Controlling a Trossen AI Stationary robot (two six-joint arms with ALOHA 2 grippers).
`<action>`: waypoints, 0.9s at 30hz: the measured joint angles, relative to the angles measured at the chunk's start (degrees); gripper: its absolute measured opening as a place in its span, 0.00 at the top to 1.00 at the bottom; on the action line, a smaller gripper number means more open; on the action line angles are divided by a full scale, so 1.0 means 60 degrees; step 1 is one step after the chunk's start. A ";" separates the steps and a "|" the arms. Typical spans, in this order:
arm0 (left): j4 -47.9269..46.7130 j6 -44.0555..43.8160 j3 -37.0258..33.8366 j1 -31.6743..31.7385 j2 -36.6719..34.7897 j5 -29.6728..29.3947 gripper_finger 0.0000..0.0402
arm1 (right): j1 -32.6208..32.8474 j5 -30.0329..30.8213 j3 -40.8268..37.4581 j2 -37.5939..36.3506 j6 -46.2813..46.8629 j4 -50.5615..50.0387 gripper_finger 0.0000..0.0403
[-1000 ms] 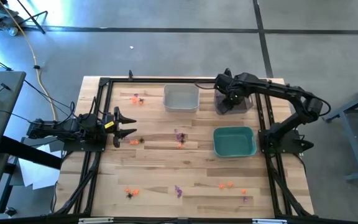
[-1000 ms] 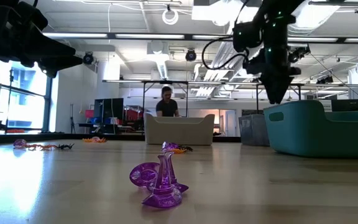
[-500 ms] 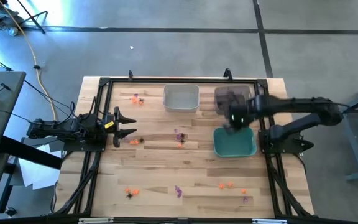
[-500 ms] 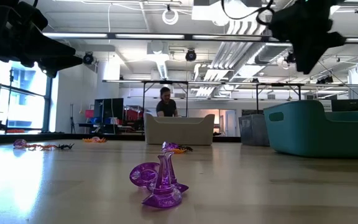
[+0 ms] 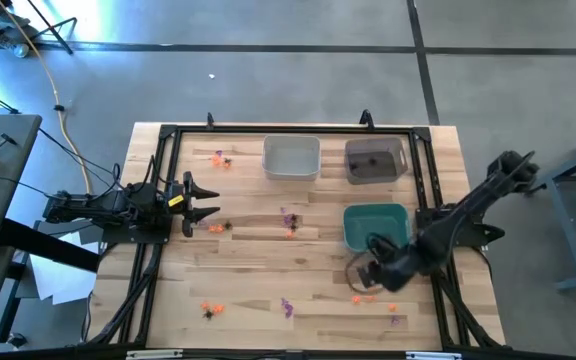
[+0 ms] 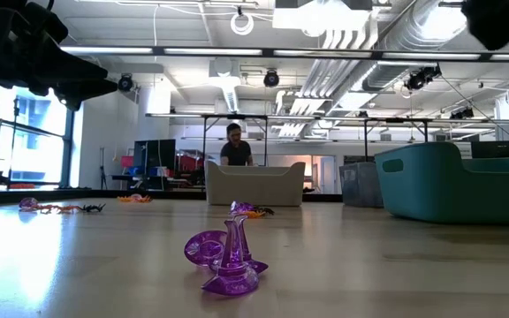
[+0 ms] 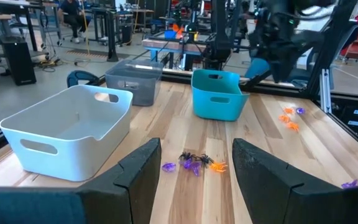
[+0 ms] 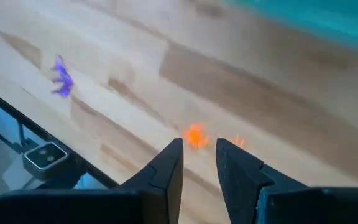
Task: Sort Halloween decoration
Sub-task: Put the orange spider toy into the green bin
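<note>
Orange trinkets [image 8: 195, 135] lie on the wooden table [image 5: 248, 270] just ahead of my right gripper [image 8: 199, 163], whose fingers stand narrowly apart with nothing between them, near the teal bin [image 5: 376, 226]. My left gripper [image 5: 206, 201] waits at the table's left edge, jaws half open and empty. More purple, orange and black pieces [image 7: 193, 163] lie scattered mid-table.

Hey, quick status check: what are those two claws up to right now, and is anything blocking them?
Left gripper parked open at table's left edge. Right gripper empty, jaws narrowly apart, above orange trinkets in front of teal bin. Nothing in the way.
</note>
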 joint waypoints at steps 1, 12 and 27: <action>0.0006 0.0003 -0.0001 0.0000 0.0000 -0.0004 0.54 | 0.0249 -0.0001 -0.0005 0.0207 0.0455 0.0074 0.77; 0.0004 0.0003 0.0000 0.0000 0.0000 -0.0004 0.54 | 0.1117 -0.0199 -0.0009 0.1952 0.1322 0.0682 0.77; 0.0004 0.0003 0.0000 0.0000 0.0000 -0.0001 0.54 | 0.0778 -0.0798 -0.0009 0.2988 -0.0351 0.1377 0.75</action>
